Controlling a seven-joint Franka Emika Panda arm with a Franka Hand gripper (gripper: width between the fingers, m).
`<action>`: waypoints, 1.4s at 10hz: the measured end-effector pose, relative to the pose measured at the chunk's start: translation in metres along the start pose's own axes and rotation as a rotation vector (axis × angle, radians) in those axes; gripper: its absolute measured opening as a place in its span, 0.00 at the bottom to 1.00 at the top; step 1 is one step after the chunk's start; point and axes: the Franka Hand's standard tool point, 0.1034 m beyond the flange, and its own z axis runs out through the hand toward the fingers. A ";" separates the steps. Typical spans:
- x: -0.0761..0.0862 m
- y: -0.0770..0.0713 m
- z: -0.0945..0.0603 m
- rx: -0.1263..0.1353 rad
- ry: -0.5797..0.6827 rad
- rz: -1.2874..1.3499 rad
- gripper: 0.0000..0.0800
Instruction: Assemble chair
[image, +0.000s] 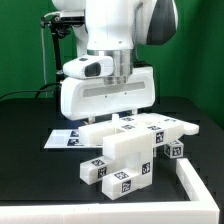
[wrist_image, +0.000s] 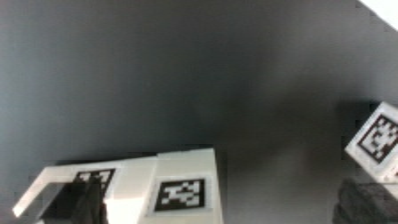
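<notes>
The chair parts (image: 128, 150) are white blocks with black-and-white tags, clustered on the black table in the exterior view. A stepped block stands in front, and tagged posts lie behind it toward the exterior view's right. My gripper (image: 117, 119) hangs just above the back of this cluster, its fingertips mostly hidden behind the parts. In the wrist view the gripper (wrist_image: 214, 203) is open. A tagged white block (wrist_image: 157, 185) lies between the dark fingers (wrist_image: 63, 203), close to one and far from the other. Another tagged piece (wrist_image: 377, 136) shows at the frame's edge.
The marker board (image: 68, 138) lies flat on the table at the exterior view's left, behind the parts. A white raised rail (image: 192, 186) runs along the table at the exterior view's lower right. A green backdrop stands behind the arm.
</notes>
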 end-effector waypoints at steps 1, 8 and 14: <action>0.007 -0.001 -0.002 0.001 0.004 0.015 0.81; 0.052 0.016 -0.005 -0.027 0.041 0.063 0.81; 0.077 0.011 -0.003 -0.017 0.022 0.191 0.81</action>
